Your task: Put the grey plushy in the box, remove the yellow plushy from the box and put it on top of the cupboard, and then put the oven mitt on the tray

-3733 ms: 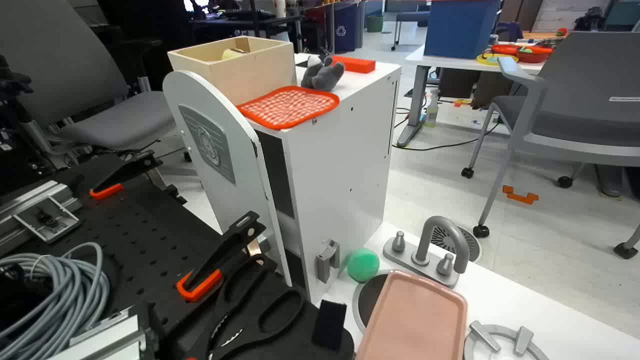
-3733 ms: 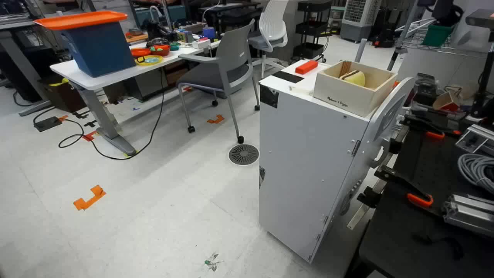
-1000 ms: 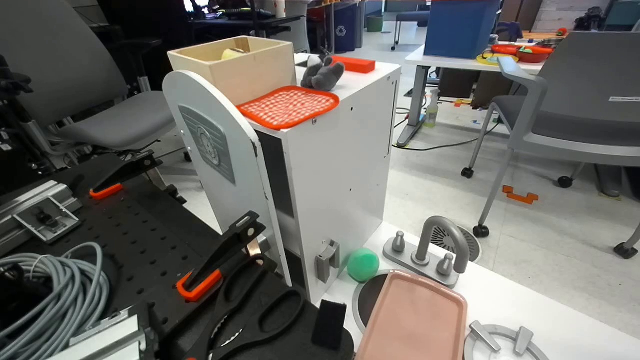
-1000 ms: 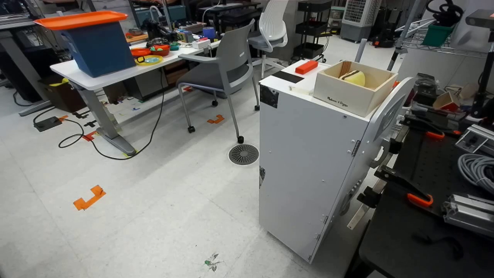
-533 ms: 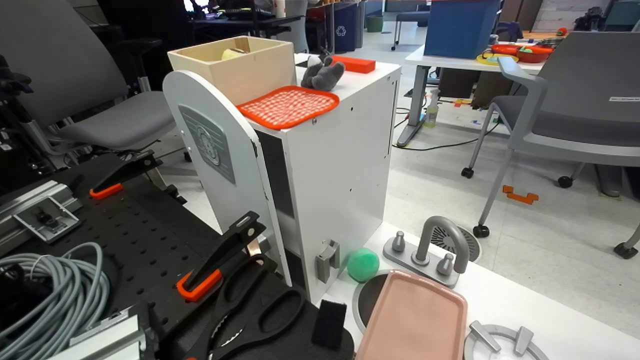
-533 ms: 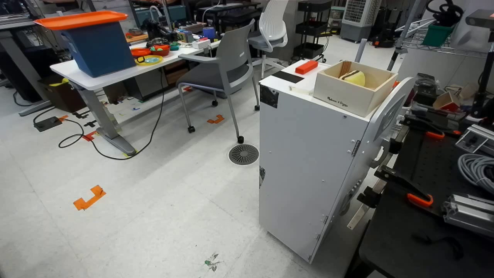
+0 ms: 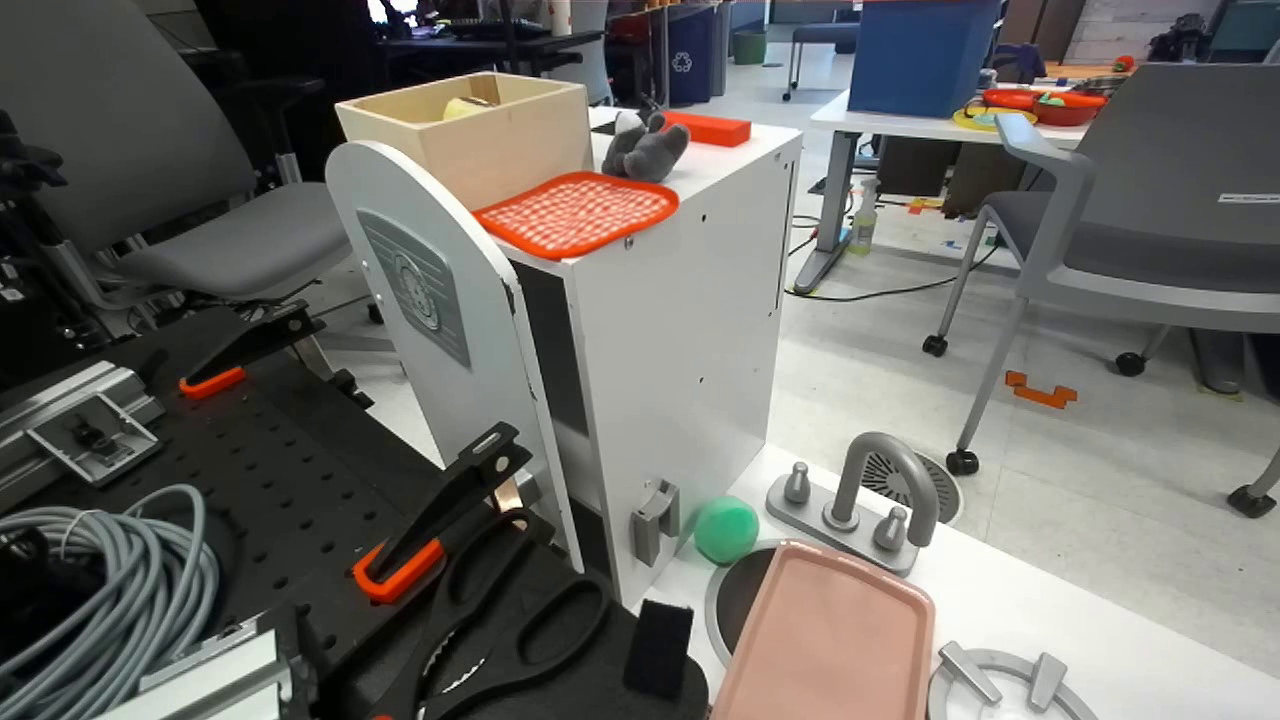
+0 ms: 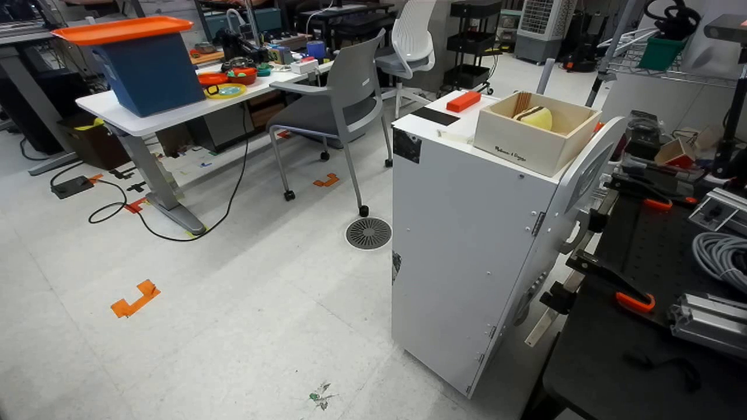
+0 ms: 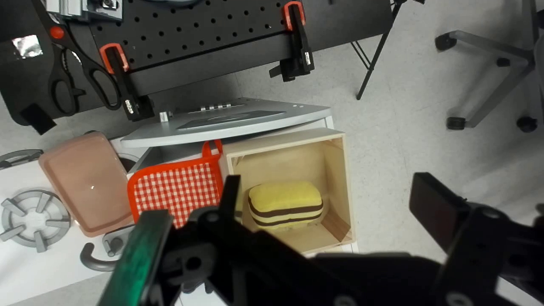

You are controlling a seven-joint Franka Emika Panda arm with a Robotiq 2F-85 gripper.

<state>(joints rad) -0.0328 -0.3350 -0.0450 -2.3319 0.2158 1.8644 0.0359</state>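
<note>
On the white cupboard [image 7: 690, 330] stands the tan wooden box [image 7: 510, 145]; the yellow plushy [image 9: 285, 199], striped in brown, lies inside it. Outside the box, the grey plushy [image 7: 645, 155] rests on the cupboard top; the box blocks it in an exterior view. Between that toy and the door lies the red checked oven mitt [image 9: 182, 187], flat beside the box. The pink tray [image 7: 835, 630] is lower down, over the sink. My gripper [image 9: 326, 187] is open above the box, nothing between its fingers: the left finger overlaps the box's side, the right one is over floor. Neither exterior view shows the arm.
The rounded cupboard door [image 7: 440, 300] stands ajar and rises above the top. A red block [image 8: 463, 101] lies at the top's far end. Around the tray are a green ball [image 7: 727, 530], a faucet [image 7: 890, 480] and a burner ring [image 9: 36, 221]. Clamps [image 9: 299, 42] jut from the black table.
</note>
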